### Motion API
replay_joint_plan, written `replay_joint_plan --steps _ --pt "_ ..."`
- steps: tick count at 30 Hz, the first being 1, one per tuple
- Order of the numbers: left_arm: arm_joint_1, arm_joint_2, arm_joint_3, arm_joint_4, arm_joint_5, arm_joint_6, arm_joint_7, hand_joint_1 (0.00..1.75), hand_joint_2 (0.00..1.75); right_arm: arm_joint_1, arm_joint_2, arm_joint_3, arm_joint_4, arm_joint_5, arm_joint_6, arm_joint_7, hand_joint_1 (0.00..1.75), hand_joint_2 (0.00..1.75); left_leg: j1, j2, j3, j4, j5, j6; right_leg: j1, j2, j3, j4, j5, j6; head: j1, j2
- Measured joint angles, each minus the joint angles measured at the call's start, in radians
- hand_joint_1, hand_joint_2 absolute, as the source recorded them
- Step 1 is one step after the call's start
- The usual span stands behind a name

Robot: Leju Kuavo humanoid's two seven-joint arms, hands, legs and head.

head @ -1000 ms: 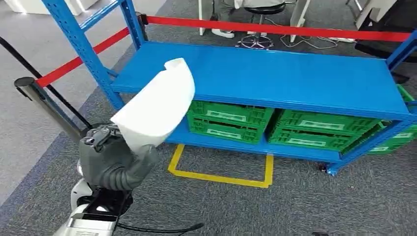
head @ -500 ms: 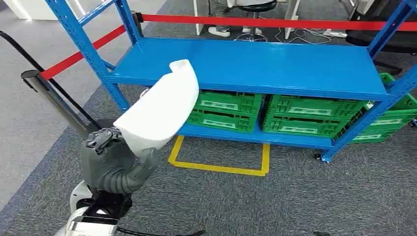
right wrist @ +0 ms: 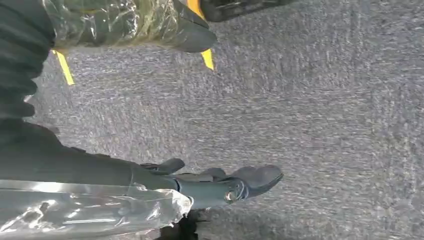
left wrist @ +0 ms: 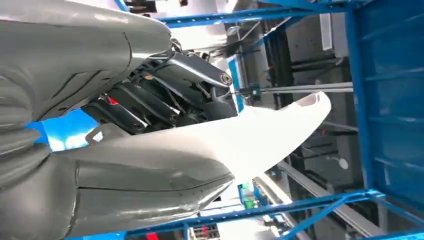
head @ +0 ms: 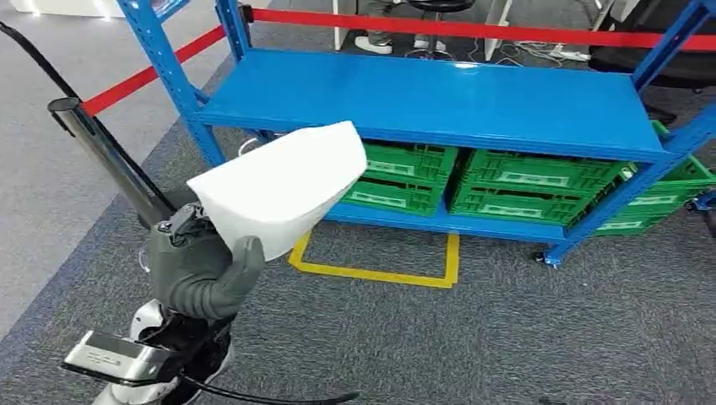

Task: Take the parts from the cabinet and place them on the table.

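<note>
Left robot hand is gripping the white part by its lower end, thumb on one face and dark fingers on the other, part sticking up and out over the carpet in front of the blue shelf unit. Part is sitting just short of the top shelf's front edge, not touching it. Right robot hand is hanging over the carpet, holding nothing, fingers loosely apart.

Reading this as the carry step: part is already in hand and is being brought toward a drop-off. The wide blue shelf looks like the nearest flat surface, with green crates on the level below, but I can't tell whether it's the target or the place the part came from. Yellow floor marking is lying just ahead, likely a standing spot.

Next move is calling for keeping the grip firm and holding the part as it is while turning or moving to the right. Stanchion post is standing close by the left arm, so watching the swing there
</note>
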Motion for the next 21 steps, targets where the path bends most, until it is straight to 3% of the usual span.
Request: replay_joint_plan --steps 1,2,4,5,6,7,10,11,12,14,15,16,17,19,20,21 --pt "0.003 0.0 0.001 0.002 -0.011 0.009 -0.001 1.75 1.75 0.002 0.0 -0.001 0.0 0.0 0.001 -0.002 0.0 1.75 -0.001 0.004 -0.003 0.002 0.002 -0.001 0.0 -0.001 -0.004 0.021 0.0 0.002 -0.002 0.0" --pt "0.005 -0.001 0.002 0.004 -0.021 0.016 -0.002 1.75 1.75 0.004 0.0 -0.001 0.0 0.0 0.002 -0.003 0.0 1.75 -0.002 0.008 -0.005 0.004 0.002 -0.002 0.0 -0.002 0.016 -0.003 0.021 0.002 -0.001 0.0" --pt "0.005 -0.007 0.004 0.005 -0.026 0.022 -0.002 1.75 1.75 0.005 -0.001 -0.003 0.0 0.0 0.002 -0.005 0.0 1.75 -0.003 0.017 -0.006 0.012 0.0 -0.004 0.0 -0.013 0.121 -0.18 0.106 -0.003 -0.001 0.0" --pt "0.005 -0.009 0.005 0.005 -0.028 0.022 -0.002 1.75 1.75 0.003 -0.001 -0.004 0.0 0.0 0.002 -0.005 0.0 1.75 -0.003 0.021 -0.006 0.017 -0.003 -0.009 0.001 -0.028 0.169 -0.265 0.13 -0.006 -0.001 0.0" --pt "0.005 -0.009 0.005 0.006 -0.028 0.022 -0.002 1.75 1.75 0.0 -0.001 -0.004 0.0 0.0 0.002 -0.005 0.0 1.75 -0.013 0.024 -0.01 0.022 -0.006 -0.014 0.008 -0.05 0.185 -0.295 0.11 -0.01 0.0 0.0" --pt "0.006 -0.009 0.006 0.006 -0.028 0.023 -0.002 1.75 1.75 -0.002 -0.001 -0.004 0.0 0.0 0.002 -0.006 0.0 1.75 -0.015 0.025 -0.017 0.029 -0.004 -0.016 0.006 -0.043 0.188 -0.299 0.115 -0.02 -0.001 0.0" --pt "0.006 -0.011 0.005 0.007 -0.028 0.023 -0.002 1.75 1.75 0.004 -0.001 -0.007 0.0 0.0 0.002 -0.006 0.0 1.75 -0.016 0.04 -0.02 0.033 -0.004 -0.024 0.001 -0.028 0.177 -0.297 0.122 -0.033 -0.001 0.0" --pt "0.006 -0.012 0.006 0.007 -0.028 0.024 -0.002 1.75 1.75 0.004 -0.001 -0.008 0.0 0.0 0.002 -0.006 0.0 1.75 -0.013 0.025 -0.025 0.043 -0.02 -0.033 -0.001 -0.025 0.177 -0.299 0.127 -0.04 0.0 0.0" --pt "0.006 -0.012 0.006 0.007 -0.028 0.025 -0.003 1.75 1.75 0.002 -0.001 -0.008 0.0 0.0 0.002 -0.006 0.0 1.75 -0.01 0.008 -0.039 0.078 -0.052 -0.04 -0.002 -0.02 0.174 -0.299 0.129 -0.045 -0.007 0.0" --pt "0.007 -0.011 0.006 0.008 -0.028 0.026 -0.003 1.75 1.75 0.001 -0.001 -0.008 0.0 0.0 0.002 -0.006 0.0 1.75 -0.003 -0.002 -0.107 0.236 -0.136 -0.049 -0.002 -0.007 0.167 -0.298 0.132 -0.05 -0.007 0.0" --pt "0.007 -0.011 0.006 0.01 -0.028 0.026 -0.003 1.75 1.75 0.002 -0.001 -0.008 0.0 0.0 0.002 -0.006 0.0 1.75 -0.001 -0.002 -0.141 0.31 -0.164 -0.051 -0.002 -0.002 0.163 -0.298 0.133 -0.051 -0.006 0.0" --pt "0.009 -0.011 0.006 0.011 -0.026 0.028 -0.003 1.75 1.75 0.003 -0.001 -0.008 0.0 0.0 0.002 -0.007 0.0 1.75 -0.001 -0.002 -0.16 0.353 -0.17 -0.051 -0.002 0.004 0.161 -0.297 0.134 -0.051 -0.007 0.0" --pt "0.01 -0.011 0.006 0.012 -0.023 0.031 -0.003 1.75 1.75 0.004 -0.002 -0.008 0.0 0.0 0.002 -0.007 0.0 1.75 0.001 -0.002 -0.153 0.341 -0.147 -0.05 -0.002 0.012 0.161 -0.296 0.135 -0.052 -0.006 0.0" --pt "0.01 -0.011 0.008 0.012 -0.019 0.036 -0.003 1.75 1.75 0.003 -0.002 -0.009 0.0 0.0 0.002 -0.007 0.0 1.75 0.001 -0.007 -0.091 0.21 -0.058 -0.042 -0.001 0.028 0.162 -0.294 0.135 -0.051 -0.006 0.0" --pt "0.01 -0.013 0.009 0.012 -0.014 0.04 -0.004 1.75 1.75 0.002 -0.002 -0.009 0.0 0.0 0.002 -0.008 0.0 1.75 0.0 -0.023 -0.049 0.116 -0.009 -0.034 -0.001 0.036 0.164 -0.294 0.136 -0.049 -0.007 0.0" --pt "0.01 -0.013 0.012 0.012 0.002 0.04 -0.009 1.75 1.75 0.002 0.0 -0.008 0.0 0.001 0.002 -0.008 0.0 1.75 0.0 -0.058 -0.024 0.066 -0.004 -0.023 -0.002 0.041 0.159 -0.294 0.138 -0.045 -0.004 0.0"
